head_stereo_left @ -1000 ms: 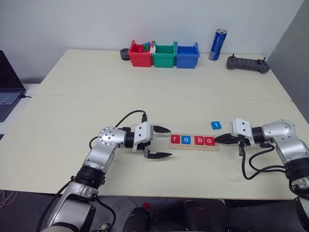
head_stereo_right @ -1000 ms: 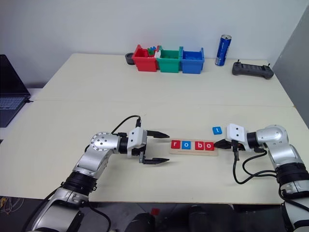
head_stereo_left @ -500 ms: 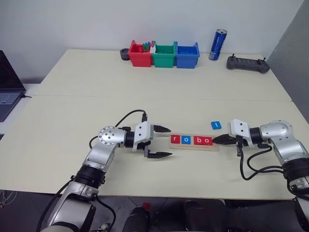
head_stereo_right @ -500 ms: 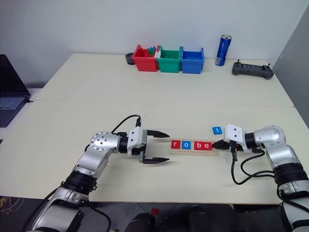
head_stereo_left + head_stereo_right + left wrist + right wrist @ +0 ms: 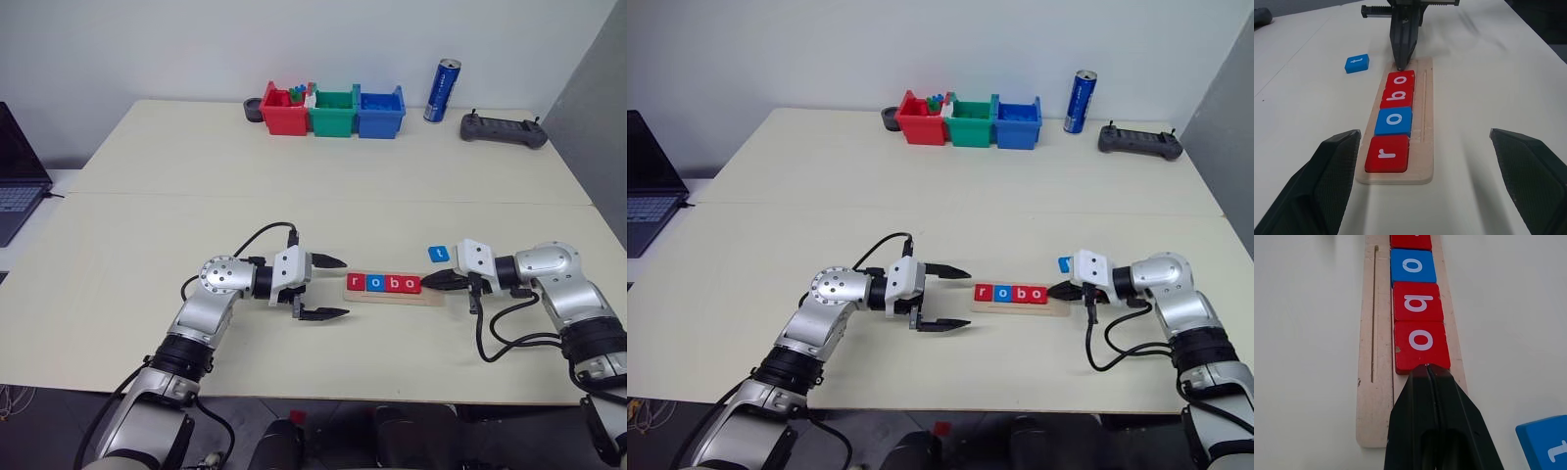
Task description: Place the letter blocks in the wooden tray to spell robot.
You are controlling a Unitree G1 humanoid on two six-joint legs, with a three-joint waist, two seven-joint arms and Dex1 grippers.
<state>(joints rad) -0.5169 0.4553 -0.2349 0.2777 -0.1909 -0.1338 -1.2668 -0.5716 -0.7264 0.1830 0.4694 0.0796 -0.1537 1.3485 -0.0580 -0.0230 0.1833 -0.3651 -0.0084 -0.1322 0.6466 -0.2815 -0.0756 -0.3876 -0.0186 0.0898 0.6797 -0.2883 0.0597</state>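
Note:
The wooden tray (image 5: 392,298) lies on the table between my grippers. Four letter blocks sit in it side by side: red r (image 5: 355,283), blue o (image 5: 375,283), red b (image 5: 394,284) and red o (image 5: 1421,343). A blue t block (image 5: 437,253) lies on the table just behind the tray's right end. My right gripper (image 5: 431,281) is shut, and its tip touches the outer edge of the last red o over that end. My left gripper (image 5: 331,288) is open at the tray's left end and holds nothing.
Red (image 5: 284,112), green (image 5: 333,113) and blue (image 5: 379,113) plastic bins stand at the table's back edge. A blue can (image 5: 442,90) and a black controller (image 5: 503,129) are to their right. A laptop (image 5: 18,186) sits off the left side.
My shut right gripper has moved left along the tray. It pushed the red b and the last red o up against the blue o, closing the gap. The left gripper has not moved.

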